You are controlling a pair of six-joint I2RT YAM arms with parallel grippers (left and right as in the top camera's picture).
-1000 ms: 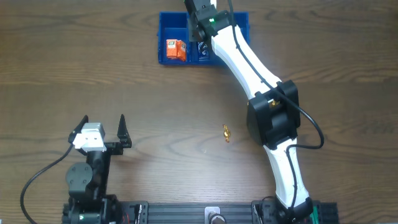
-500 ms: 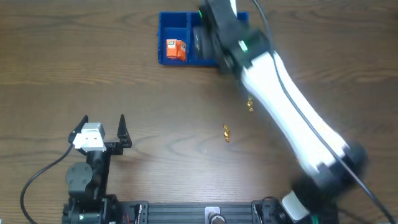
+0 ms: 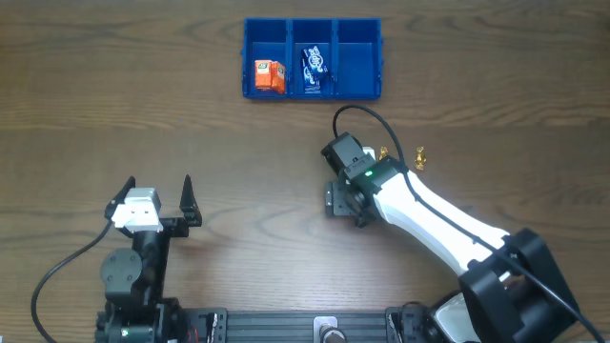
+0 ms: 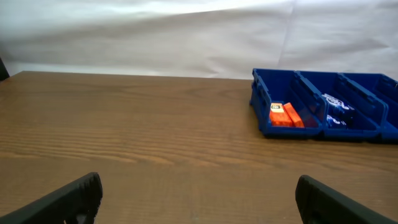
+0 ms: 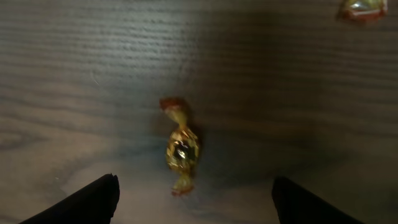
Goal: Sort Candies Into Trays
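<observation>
A blue three-compartment tray [image 3: 358, 69] stands at the table's far edge. Its left compartment holds two orange candies [image 3: 268, 76] and its middle one two blue-wrapped candies [image 3: 315, 65]. My right gripper [image 3: 344, 203] hangs open low over the table's middle. Its wrist view shows a gold-wrapped candy [image 5: 181, 149] on the wood between and just ahead of the spread fingers [image 5: 84, 200]. Two more gold candies [image 3: 383, 152] [image 3: 420, 157] lie to the right. My left gripper [image 3: 159, 195] stands open at the near left, with the tray [image 4: 262, 107] far ahead in its wrist view.
The tray's right compartment has nothing in it. A second gold candy [image 5: 357, 9] lies at the edge of the right wrist view. Bare wood stretches between the left gripper and the tray. A black cable loops above the right arm's wrist.
The right arm has swung from over the tray back to the table's middle, above the gold candy. Two blue-wrapped candies now lie in the middle compartment. The left arm has kept still.
</observation>
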